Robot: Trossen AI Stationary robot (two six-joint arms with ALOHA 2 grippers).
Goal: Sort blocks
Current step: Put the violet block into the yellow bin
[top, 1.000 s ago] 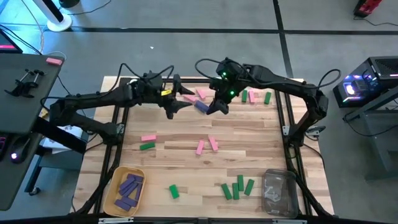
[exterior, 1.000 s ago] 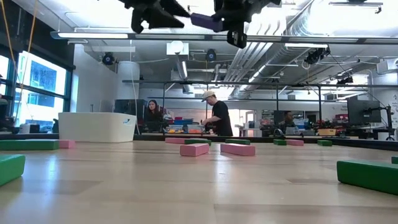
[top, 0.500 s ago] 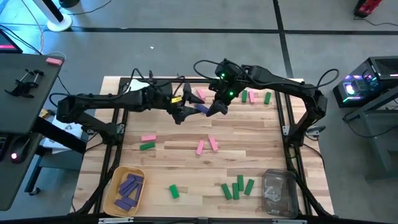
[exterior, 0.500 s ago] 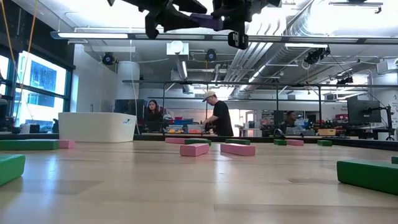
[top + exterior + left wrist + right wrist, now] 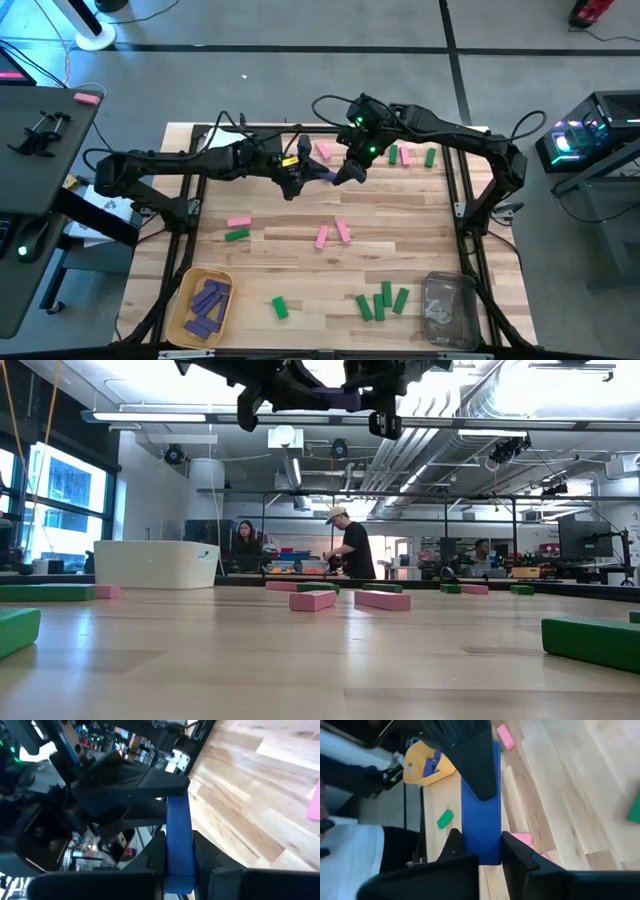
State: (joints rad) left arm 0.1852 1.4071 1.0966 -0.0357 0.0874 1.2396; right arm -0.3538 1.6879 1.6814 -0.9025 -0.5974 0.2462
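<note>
Here the bench [image 5: 400, 240] carries scattered blocks: green ones [image 5: 382, 302] toward five o'clock, a pink pair [image 5: 332, 234] near the centre, a pink and a green [image 5: 237, 228] toward nine o'clock, and a pink and green cluster [image 5: 410, 156] toward one o'clock, while the yellow bin [image 5: 178, 312] at seven o'clock already holds purple ones and the clear bin [image 5: 447, 310] at five o'clock looks empty. Above the twelve o'clock part of the bench, well off the wood, the two arms meet over a single purple block [image 5: 322, 173]. The right tool [image 5: 345, 172] pinches one end of it, and the left tool [image 5: 305, 176] has its fingers set around the other end, apparently closing on it. This looks like a hand-over in mid-air, and the risk lies in its timing. If the right tool lets go before the left one has a firm pinch, the purple block will probably fall among the pink pair below and may knock them about. If both pull while clamped, the block could twist or slip out.
</note>
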